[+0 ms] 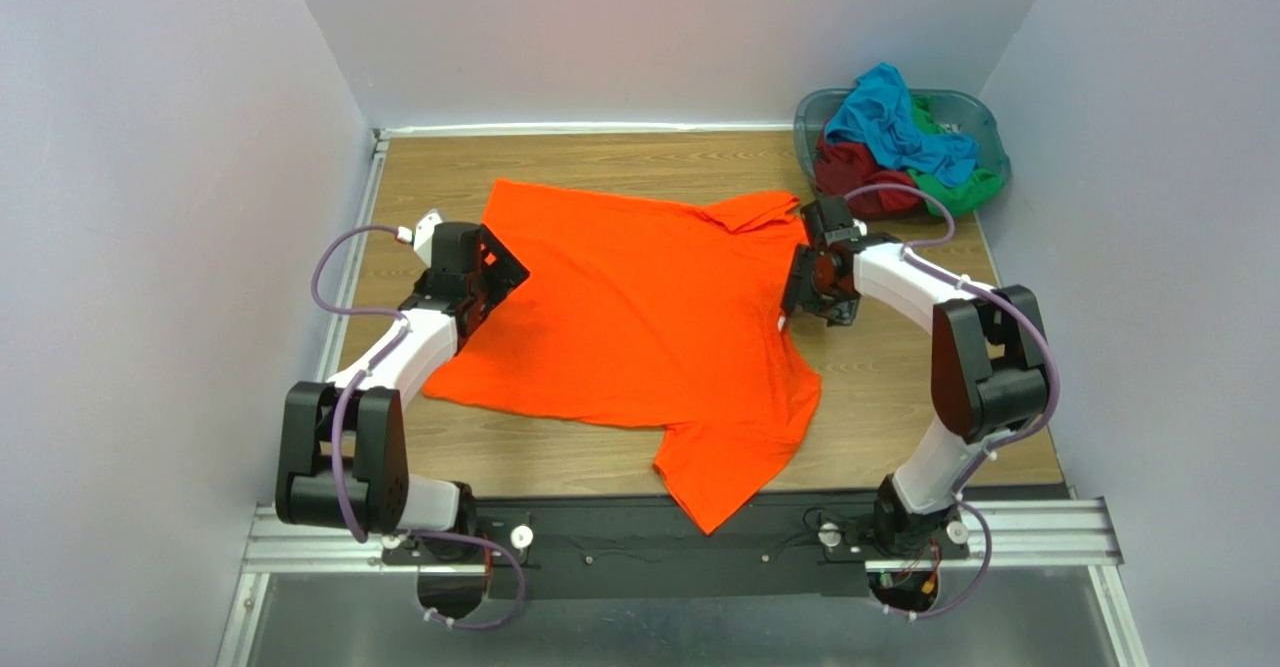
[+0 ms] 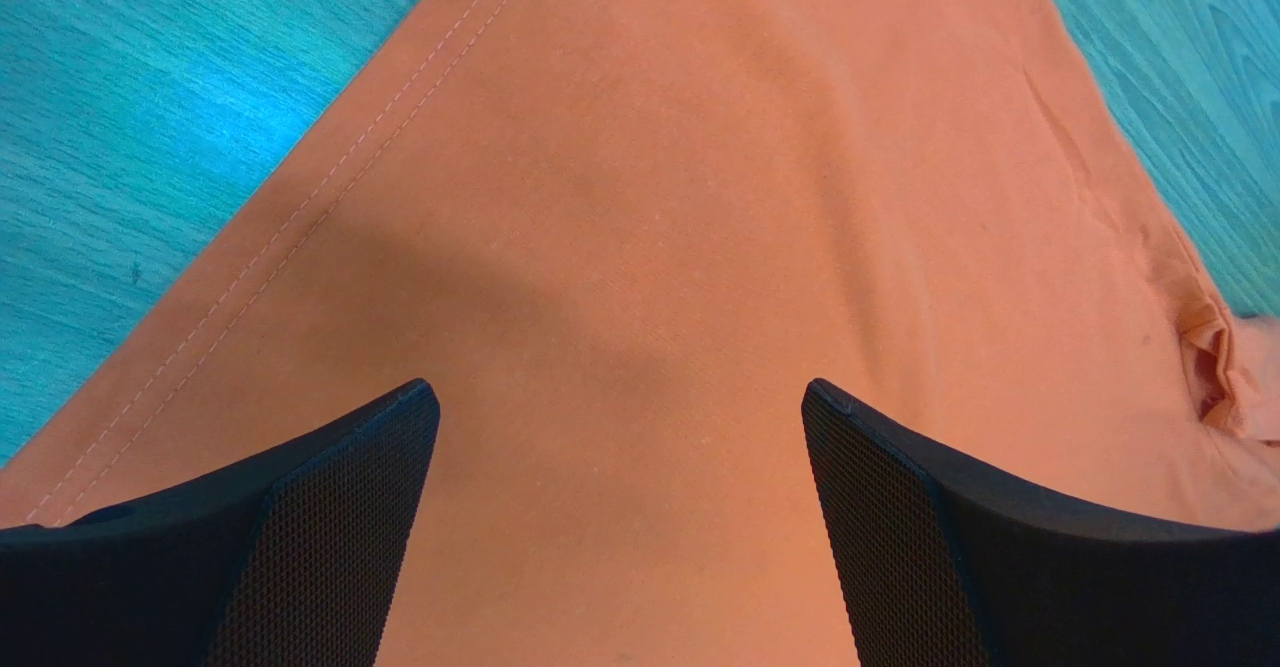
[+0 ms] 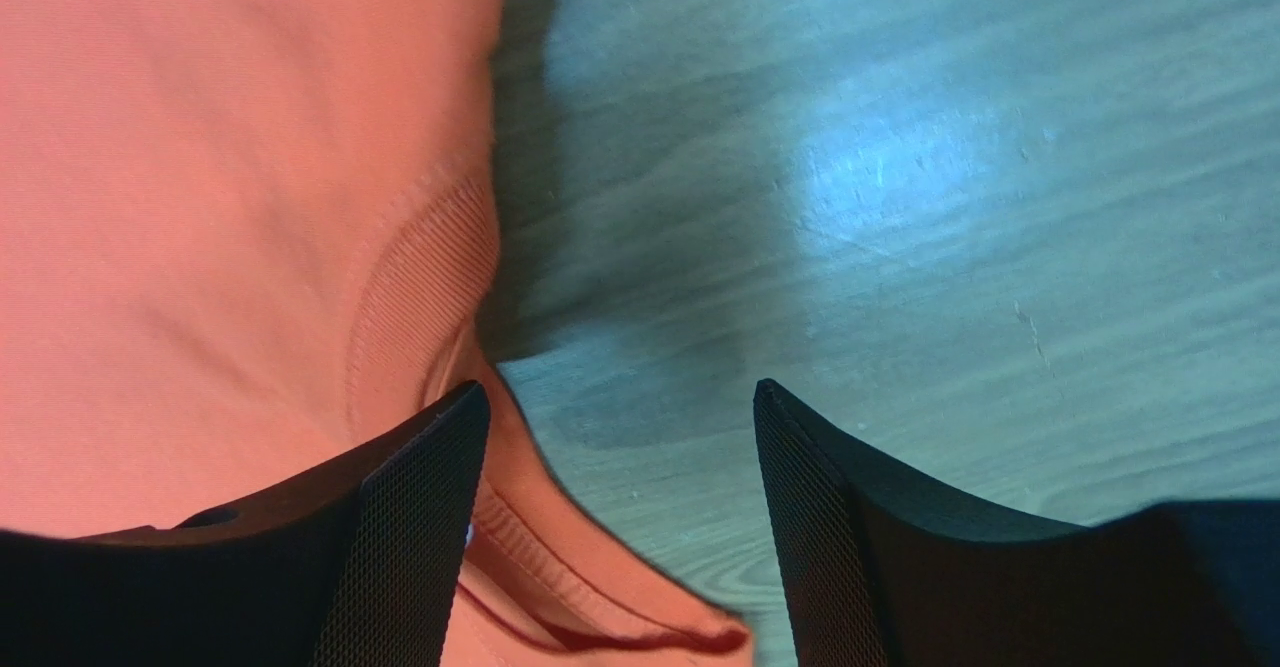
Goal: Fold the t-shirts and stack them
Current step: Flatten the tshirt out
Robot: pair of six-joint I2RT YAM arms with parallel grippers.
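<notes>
The left gripper gapes empty over the orange t-shirt near its hem. The right gripper, equally wide, straddles the collar edge, half above cloth and half above the bare table. I'd have both pinch at the seams together. Both arms bend inward, wrists tipped down at the shirt spread mid-table.

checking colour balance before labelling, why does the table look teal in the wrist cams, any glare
Top external view: table brown, orange t-shirt vivid. Both wrist views: a cast turns wood teal, shirt salmon. Right wrist view: pale glare patch on the table. Left wrist view: soft shadow across the shirt.
</notes>
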